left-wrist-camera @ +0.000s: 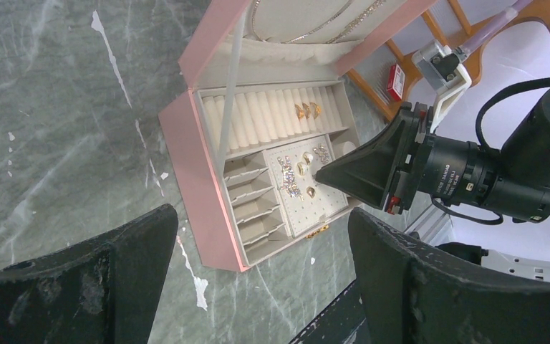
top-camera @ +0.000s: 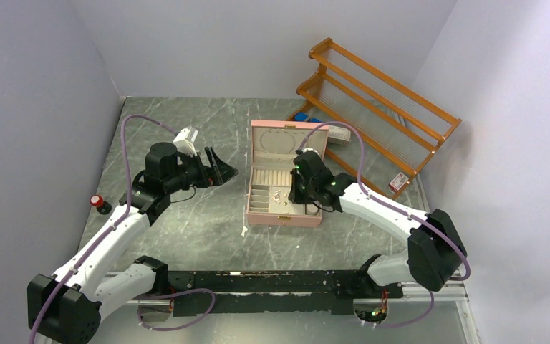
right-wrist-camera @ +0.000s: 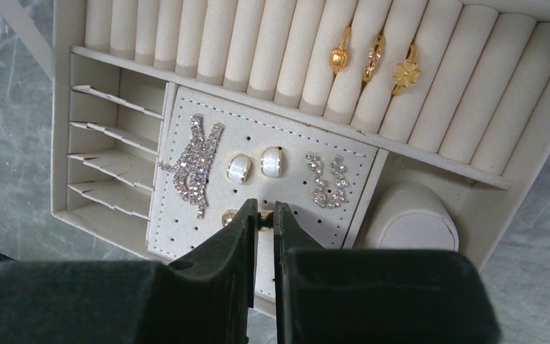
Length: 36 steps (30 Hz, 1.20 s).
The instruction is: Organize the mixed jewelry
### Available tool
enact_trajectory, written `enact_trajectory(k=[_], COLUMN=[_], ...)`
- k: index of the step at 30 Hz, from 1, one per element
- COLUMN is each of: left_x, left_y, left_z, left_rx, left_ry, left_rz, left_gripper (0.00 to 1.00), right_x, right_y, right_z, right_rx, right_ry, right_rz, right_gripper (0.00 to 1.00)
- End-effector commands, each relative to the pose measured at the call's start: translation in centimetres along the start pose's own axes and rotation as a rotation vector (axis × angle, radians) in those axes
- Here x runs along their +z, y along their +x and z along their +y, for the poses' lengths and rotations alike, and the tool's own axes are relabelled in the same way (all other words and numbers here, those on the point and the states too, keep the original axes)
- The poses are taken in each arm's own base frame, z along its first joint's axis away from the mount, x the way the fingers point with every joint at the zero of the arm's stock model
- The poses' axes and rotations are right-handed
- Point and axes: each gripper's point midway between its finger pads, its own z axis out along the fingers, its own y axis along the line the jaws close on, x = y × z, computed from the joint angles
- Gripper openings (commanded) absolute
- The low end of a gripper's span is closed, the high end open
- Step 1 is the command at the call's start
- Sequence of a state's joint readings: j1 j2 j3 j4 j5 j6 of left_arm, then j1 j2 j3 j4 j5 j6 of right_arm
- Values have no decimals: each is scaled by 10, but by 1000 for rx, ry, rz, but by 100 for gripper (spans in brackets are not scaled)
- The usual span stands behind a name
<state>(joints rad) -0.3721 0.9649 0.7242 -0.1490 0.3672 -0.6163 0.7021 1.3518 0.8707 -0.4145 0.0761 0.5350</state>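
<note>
The pink jewelry box (top-camera: pixel 258 215) lies open mid-table. In the right wrist view, three gold rings (right-wrist-camera: pixel 374 57) sit in the ring rolls. The perforated earring pad (right-wrist-camera: pixel 186 222) holds rhinestone drops (right-wrist-camera: pixel 192 163), two white-and-gold studs (right-wrist-camera: pixel 238 169) and a gold stud (right-wrist-camera: pixel 228 218). My right gripper (right-wrist-camera: pixel 266 203) is over this pad, shut on a small gold earring (right-wrist-camera: pixel 266 217). A thin silvery loop (left-wrist-camera: pixel 315 29) lies in the lid. My left gripper (top-camera: pixel 222 169) is open and empty, left of the box and above the table; its fingers (left-wrist-camera: pixel 86 287) frame the box (left-wrist-camera: pixel 193 179).
An orange wooden rack (top-camera: pixel 379 93) stands at the back right behind the box. A small red-and-black object (top-camera: pixel 99 203) sits near the left wall. The box has empty slotted compartments (right-wrist-camera: pixel 111 154) and a round cushion (right-wrist-camera: pixel 409 218). Grey walls enclose the marbled table (top-camera: pixel 186 229).
</note>
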Motion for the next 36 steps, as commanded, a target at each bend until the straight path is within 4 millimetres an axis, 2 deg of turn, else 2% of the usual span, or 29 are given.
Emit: enact_trajectory(k=[1, 8, 11, 16, 20, 24, 29, 33, 36], left_x=[-3, -3, -2, -2, -2, -4, -5, -7, -8], left_y=[-1, 0, 1, 1, 2, 1, -1, -2, -2], left_z=[-3, -2, -2, -2, -2, -3, -5, -5, -4], left_rx=[13, 12, 10, 8, 5, 5, 4, 7, 9], left_ry=[13, 13, 12, 15, 18, 16, 20, 19, 10], left_rz=[-7, -5, -4, -4, -3, -6, -12, -17, -19], left_gripper=[93, 93, 93, 93, 93, 93, 93, 93, 93], right_x=[2, 4, 3, -3, -11, -18, -36, -62, -88], right_y=[1, 10, 12, 11, 2, -9, -32, -62, -94], right_z=[-7, -7, -6, -2, 0, 2, 9, 12, 11], right_rx=[-1, -16, -11, 5, 17, 24, 32, 41, 57], right_ry=[26, 11, 1, -13, -16, -14, -38, -51, -56], right_rz=[-15, 17, 28, 25, -4, -39, -123, -242, -372], right_gripper=[7, 9, 14, 29, 32, 33, 35, 41, 51])
